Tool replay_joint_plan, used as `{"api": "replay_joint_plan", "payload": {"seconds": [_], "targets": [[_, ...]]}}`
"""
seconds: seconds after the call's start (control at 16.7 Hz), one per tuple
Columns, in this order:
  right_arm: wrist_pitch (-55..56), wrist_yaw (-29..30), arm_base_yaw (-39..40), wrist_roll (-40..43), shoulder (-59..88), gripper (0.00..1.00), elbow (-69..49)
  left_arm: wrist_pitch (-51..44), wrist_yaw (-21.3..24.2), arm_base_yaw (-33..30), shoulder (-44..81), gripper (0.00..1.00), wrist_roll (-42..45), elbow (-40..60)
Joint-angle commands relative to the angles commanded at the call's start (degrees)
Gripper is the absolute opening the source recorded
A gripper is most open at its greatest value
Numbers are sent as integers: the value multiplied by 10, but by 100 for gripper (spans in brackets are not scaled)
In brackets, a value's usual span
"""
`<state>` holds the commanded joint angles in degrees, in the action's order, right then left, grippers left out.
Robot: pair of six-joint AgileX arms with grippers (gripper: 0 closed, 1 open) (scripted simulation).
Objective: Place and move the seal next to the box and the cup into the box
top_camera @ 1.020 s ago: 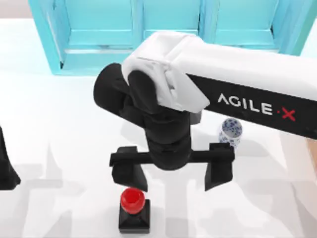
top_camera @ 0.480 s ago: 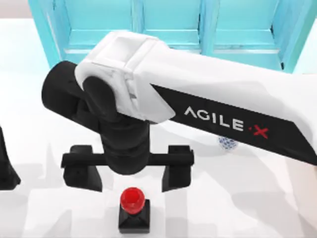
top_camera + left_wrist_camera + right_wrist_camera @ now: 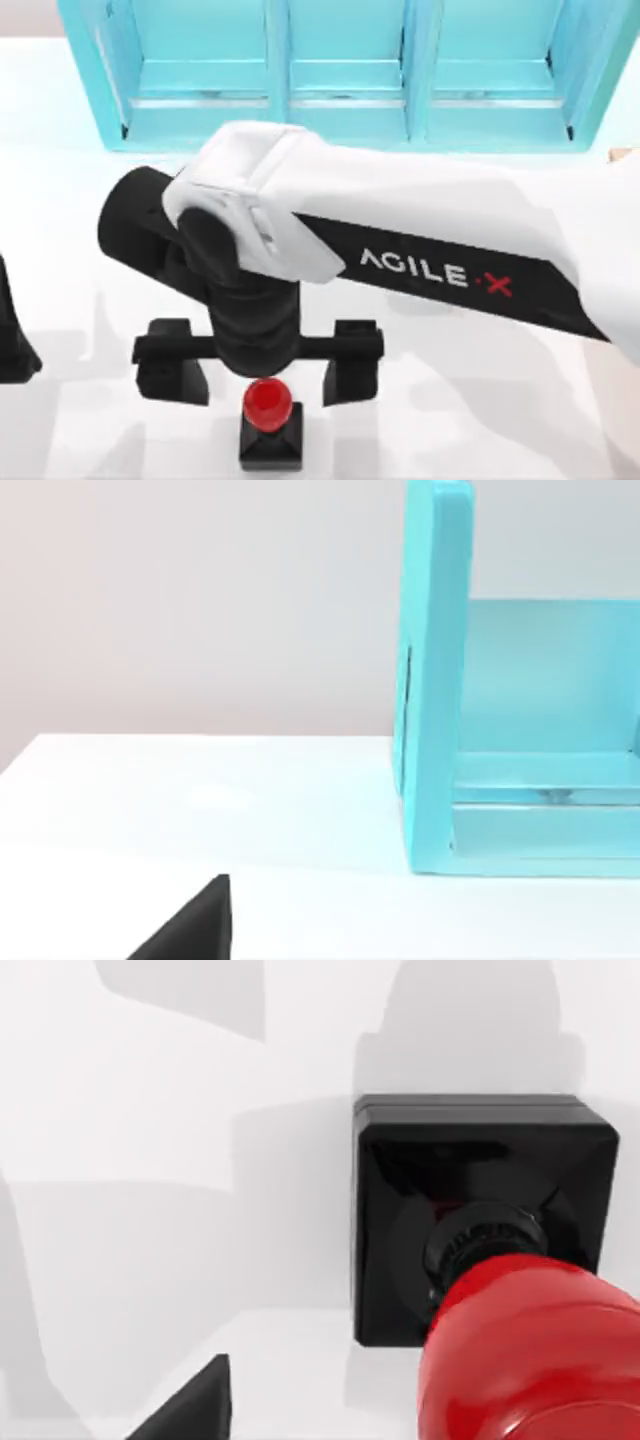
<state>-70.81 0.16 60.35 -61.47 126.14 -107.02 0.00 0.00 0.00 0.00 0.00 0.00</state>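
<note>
The small seal (image 3: pixel 270 425), a black square block topped by a glossy red knob, stands upright at the table's near edge. The right gripper (image 3: pixel 258 362) hovers just above and behind it, fingers spread wide, holding nothing. The left arm (image 3: pixel 14 335) sits parked at the left edge.

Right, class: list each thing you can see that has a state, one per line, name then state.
seal: upright on the table, red knob up, not gripped.
right gripper: open, fingers straddling the space just behind the seal's knob.
left arm: parked at the table's left edge.
turquoise cabinet: standing at the back, compartments open-fronted.
</note>
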Motion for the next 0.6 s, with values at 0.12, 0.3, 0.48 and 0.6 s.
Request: {"api": "replay_joint_plan", "payload": {"seconds": [0.12, 0.3, 0.48, 0.6], "targets": [[48, 0, 1, -1, 6, 100, 39, 0, 0, 0, 0, 100, 0, 0], [84, 0, 2, -2, 11, 100, 74, 0, 0, 0, 0, 100, 0, 0], [85, 0, 2, -2, 12, 100, 74, 0, 0, 0, 0, 100, 0, 0], [85, 0, 2, -2, 12, 92, 74, 0, 0, 0, 0, 100, 0, 0]]}}
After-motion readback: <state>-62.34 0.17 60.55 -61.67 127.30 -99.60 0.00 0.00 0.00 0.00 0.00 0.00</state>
